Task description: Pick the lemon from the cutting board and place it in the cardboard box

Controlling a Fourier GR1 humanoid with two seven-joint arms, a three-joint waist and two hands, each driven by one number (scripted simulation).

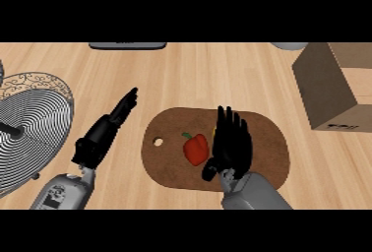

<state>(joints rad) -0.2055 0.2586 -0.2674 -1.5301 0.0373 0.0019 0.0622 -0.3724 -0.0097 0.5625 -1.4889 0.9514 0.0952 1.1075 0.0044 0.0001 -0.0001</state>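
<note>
Only a thin yellow sliver of the lemon point(213, 132) showed on the brown cutting board point(173, 172), just beside a red pepper point(195, 149) and under the right hand point(231, 146), so I could not tell which way its long axis ran. That hand lay over it with fingers stretched straight toward the far side of the counter point(196, 74), while the left hand point(102, 135) hung off the board's left with fingers straight too. The cardboard box point(325, 83) stood well apart at the right, its inside partly hidden from me.
</note>
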